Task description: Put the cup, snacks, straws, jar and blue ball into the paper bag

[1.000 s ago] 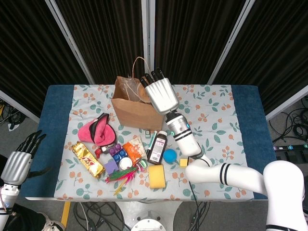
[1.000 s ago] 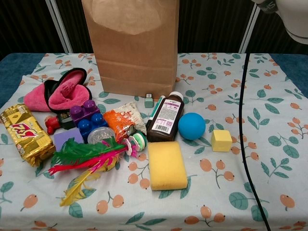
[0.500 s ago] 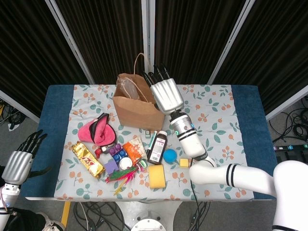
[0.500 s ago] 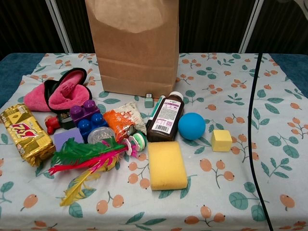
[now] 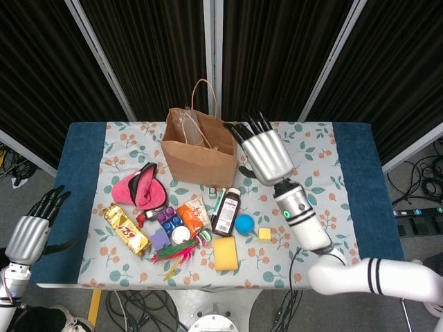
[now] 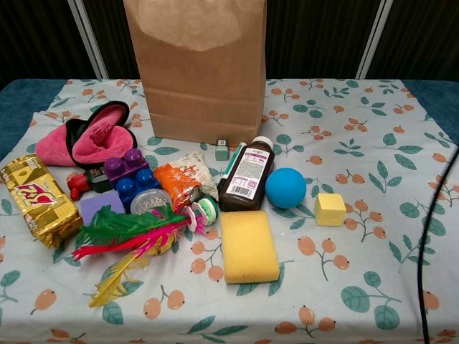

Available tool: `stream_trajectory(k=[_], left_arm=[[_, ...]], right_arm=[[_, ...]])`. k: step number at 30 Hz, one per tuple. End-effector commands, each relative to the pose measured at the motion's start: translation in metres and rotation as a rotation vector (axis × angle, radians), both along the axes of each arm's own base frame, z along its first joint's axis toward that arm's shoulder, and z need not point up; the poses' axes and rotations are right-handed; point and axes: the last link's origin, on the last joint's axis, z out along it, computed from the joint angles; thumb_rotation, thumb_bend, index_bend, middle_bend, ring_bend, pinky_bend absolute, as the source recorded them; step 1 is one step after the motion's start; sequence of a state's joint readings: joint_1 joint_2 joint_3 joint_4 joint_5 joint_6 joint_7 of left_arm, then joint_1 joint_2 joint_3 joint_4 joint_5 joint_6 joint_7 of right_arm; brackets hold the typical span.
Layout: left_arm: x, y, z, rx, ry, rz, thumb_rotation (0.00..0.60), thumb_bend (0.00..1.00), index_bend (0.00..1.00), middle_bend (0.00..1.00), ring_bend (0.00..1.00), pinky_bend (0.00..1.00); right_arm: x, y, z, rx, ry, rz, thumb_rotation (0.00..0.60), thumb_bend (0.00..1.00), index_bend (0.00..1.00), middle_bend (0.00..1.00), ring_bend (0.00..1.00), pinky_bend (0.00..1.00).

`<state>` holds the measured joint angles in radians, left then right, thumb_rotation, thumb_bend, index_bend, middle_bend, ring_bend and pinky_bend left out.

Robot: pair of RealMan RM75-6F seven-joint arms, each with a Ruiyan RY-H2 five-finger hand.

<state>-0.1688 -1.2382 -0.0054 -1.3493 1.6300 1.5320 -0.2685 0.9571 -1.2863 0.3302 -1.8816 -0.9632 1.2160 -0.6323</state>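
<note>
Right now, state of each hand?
Left hand: open, fingers apart, holding nothing, off the table's left edge.
Right hand: open, fingers spread, empty, beside the paper bag.

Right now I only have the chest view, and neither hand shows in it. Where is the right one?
Observer: The right hand is up over the table, just right of the paper bag, fingers spread and holding nothing.
Operator: And the left?
Observer: The left hand hangs low, off the table's left edge, and holds nothing.
Operator: Anything in the bag?
Observer: The head view looks into its open top. Something clear, probably the plastic cup, is inside on the left.
</note>
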Motion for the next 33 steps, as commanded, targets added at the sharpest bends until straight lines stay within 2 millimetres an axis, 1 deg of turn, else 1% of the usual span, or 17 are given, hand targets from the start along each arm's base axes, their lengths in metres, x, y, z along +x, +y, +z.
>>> stream_trajectory(k=[1,3,5,6,9,14,18,21,24,28,33], left_arm=[[0.002,0.001,-0.001,0.0,-0.003,-0.004,0.6,0.11,0.09,0.11,0.06,0.22],[0.002,0.0,-0.003,-0.004,-0.001,-0.006,0.6,0.11,0.09,0.11,0.06,0.22],[0.003,0.0,-0.004,-0.01,0.004,-0.008,0.6,0.11,0.09,0.11,0.06,0.22],[0.003,-0.001,-0.005,-0.015,0.006,-0.009,0.6,0.11,0.09,0.11,0.06,0.22],[0.003,-0.004,-0.005,-0.019,0.015,-0.014,0.6,0.11,0.09,0.11,0.06,0.22],[-0.001,-0.008,-0.003,-0.017,0.02,0.0,0.6,0.11,0.09,0.11,0.06,0.22],[-0.003,-0.009,0.0,-0.009,0.021,0.004,0.6,0.11,0.09,0.11,0.06,0.22],[-0.004,-0.009,0.001,-0.007,0.019,0.007,0.6,0.11,0.09,0.11,0.06,0.22],[-0.006,-0.008,0.002,-0.005,0.018,0.011,0.6,0.11,0.09,0.11,0.06,0.22],[-0.008,-0.006,0.003,0.002,0.011,0.013,0.6,0.11,0.09,0.11,0.06,0.22],[-0.008,-0.004,0.007,0.011,0.012,0.005,0.6,0.11,0.09,0.11,0.06,0.22]], right_arm=[[-0.07,0.04,0.0,0.114,0.051,-0.177,0.6,0.0,0.21,0.32,0.13,0.07],[-0.091,0.052,-0.008,0.164,0.032,-0.235,0.6,0.0,0.22,0.32,0.14,0.08],[-0.105,0.058,-0.017,0.205,-0.005,-0.272,0.6,0.0,0.24,0.33,0.15,0.09],[-0.113,0.059,-0.023,0.222,-0.021,-0.289,0.6,0.0,0.24,0.33,0.15,0.1],[-0.126,0.058,-0.042,0.276,-0.065,-0.343,0.6,0.0,0.25,0.34,0.16,0.11],[-0.129,0.056,-0.071,0.342,-0.108,-0.386,0.6,0.0,0.24,0.33,0.17,0.14],[-0.129,0.06,-0.095,0.385,-0.097,-0.411,0.6,0.0,0.24,0.33,0.18,0.15],[-0.128,0.063,-0.108,0.4,-0.092,-0.421,0.6,0.0,0.25,0.33,0.18,0.16],[-0.128,0.064,-0.118,0.404,-0.088,-0.429,0.6,0.0,0.25,0.33,0.18,0.16],[-0.129,0.065,-0.132,0.415,-0.084,-0.451,0.6,0.0,0.27,0.33,0.18,0.16],[-0.13,0.065,-0.148,0.417,-0.072,-0.467,0.6,0.0,0.28,0.33,0.18,0.16]])
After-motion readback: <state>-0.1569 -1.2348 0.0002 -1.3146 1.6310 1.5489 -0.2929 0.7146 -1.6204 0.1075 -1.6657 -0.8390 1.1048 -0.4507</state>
